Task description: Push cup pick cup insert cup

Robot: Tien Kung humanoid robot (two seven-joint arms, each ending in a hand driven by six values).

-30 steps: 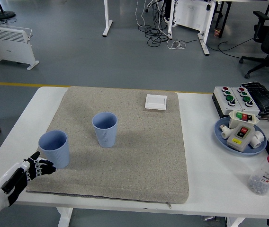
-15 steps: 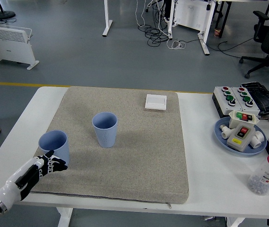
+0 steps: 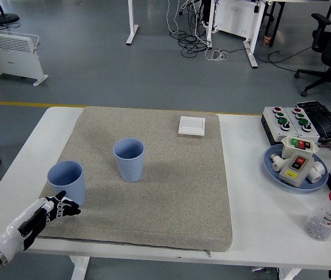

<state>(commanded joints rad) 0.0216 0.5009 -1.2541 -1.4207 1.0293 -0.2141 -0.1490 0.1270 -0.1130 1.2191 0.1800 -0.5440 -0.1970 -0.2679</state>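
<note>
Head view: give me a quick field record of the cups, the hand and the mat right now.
left cup: upright, near the mat's left edge
centre cup: upright, standing apart from the left cup
left hand: low, just in front of the left cup, holding nothing
right hand: not in view
mat: grey, covers the table's middle

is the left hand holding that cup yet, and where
No. The left hand holds nothing; its fingers sit just below the near cup, at its base, not wrapped around it.

left hand (image 3: 52, 211) low, fingers extended, empty
</note>
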